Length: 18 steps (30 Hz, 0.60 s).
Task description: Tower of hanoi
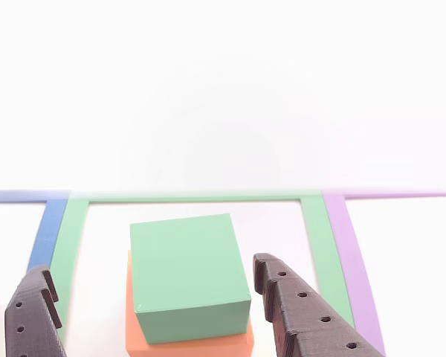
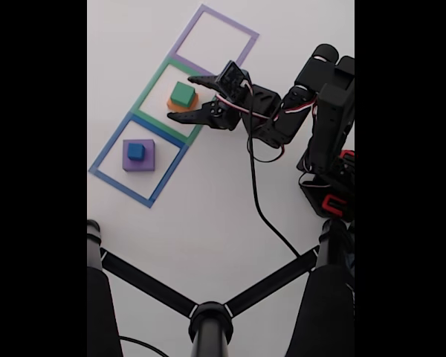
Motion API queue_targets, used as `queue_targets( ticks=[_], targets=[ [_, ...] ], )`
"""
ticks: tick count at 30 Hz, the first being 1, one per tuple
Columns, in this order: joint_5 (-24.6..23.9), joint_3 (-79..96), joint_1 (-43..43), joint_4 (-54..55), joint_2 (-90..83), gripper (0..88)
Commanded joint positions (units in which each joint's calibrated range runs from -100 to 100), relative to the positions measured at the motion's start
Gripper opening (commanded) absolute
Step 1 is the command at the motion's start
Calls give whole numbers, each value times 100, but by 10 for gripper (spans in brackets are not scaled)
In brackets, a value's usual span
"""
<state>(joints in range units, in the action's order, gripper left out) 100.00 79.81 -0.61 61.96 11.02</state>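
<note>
The tower of hanoi stands as two stacks. A green cube rests on the orange block inside the green taped outline. In the fixed view, the small blue cube sits on the flat purple block inside the blue outline. My gripper is open, with one dark finger on the left of the green cube and the other finger on its right. Neither finger touches the cube.
Three taped outlines lie in a diagonal row: blue, green and purple, the purple one with nothing inside. The arm's base stands at the right. A black cable and black stand legs cross the near table.
</note>
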Motion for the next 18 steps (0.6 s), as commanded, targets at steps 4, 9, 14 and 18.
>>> queue_targets(
  ticks=[4, 9, 14, 18],
  targets=[
    [0, -134, -156, 138, -44, 265],
    [0, -180, -186, 138, -12, 215],
    [0, -216, -186, 130, 36, 149],
    [0, -225, -179, 121, 52, 95]
  ],
)
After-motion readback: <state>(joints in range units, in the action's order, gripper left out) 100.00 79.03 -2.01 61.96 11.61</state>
